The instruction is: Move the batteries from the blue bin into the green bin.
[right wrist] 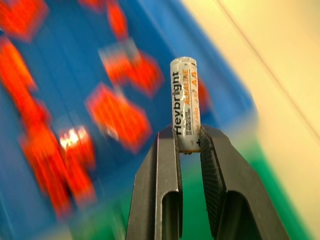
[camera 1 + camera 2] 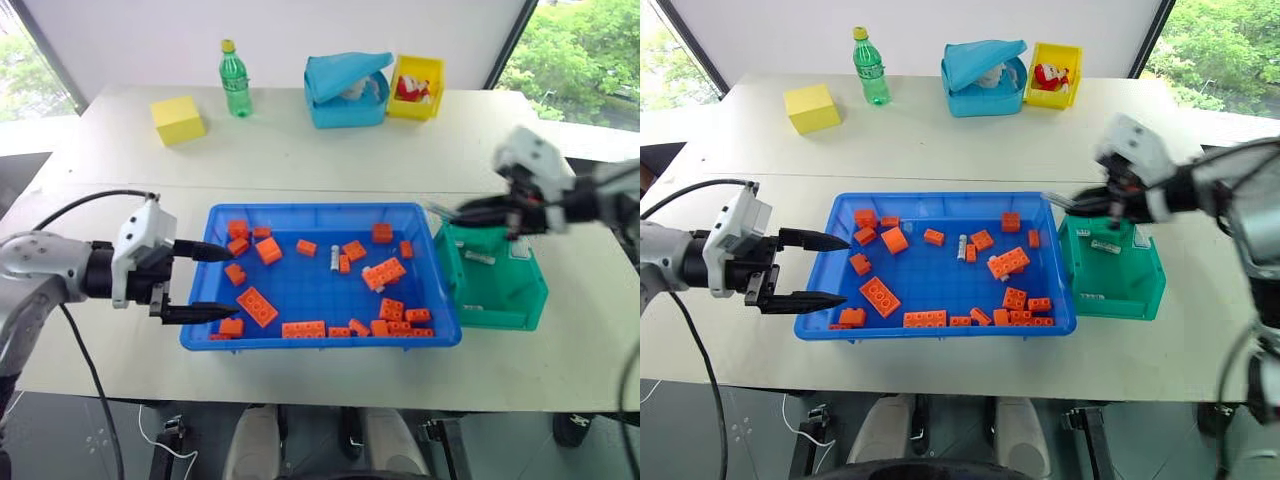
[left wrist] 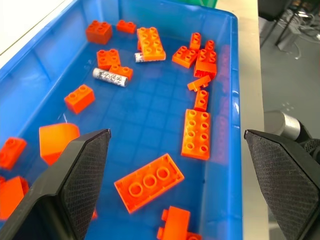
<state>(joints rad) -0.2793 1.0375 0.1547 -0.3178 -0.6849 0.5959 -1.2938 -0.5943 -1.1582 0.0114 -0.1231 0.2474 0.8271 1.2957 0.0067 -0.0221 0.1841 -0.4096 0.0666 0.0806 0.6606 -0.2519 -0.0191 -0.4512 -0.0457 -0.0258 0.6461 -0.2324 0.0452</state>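
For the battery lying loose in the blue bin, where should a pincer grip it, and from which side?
Grip the battery across its middle, coming from above. It lies flat on the blue bin floor with bare floor along one long side; an orange brick sits close on the other.

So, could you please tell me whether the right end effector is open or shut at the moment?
Shut on a battery: the right end effector pinches its lower end between both fingers, and the rest sticks out beyond the tips.

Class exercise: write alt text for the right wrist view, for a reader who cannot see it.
The right gripper is shut on a silver battery, which stands up from between its two black fingers. Behind it lie the blue bin of orange bricks and a strip of pale table.
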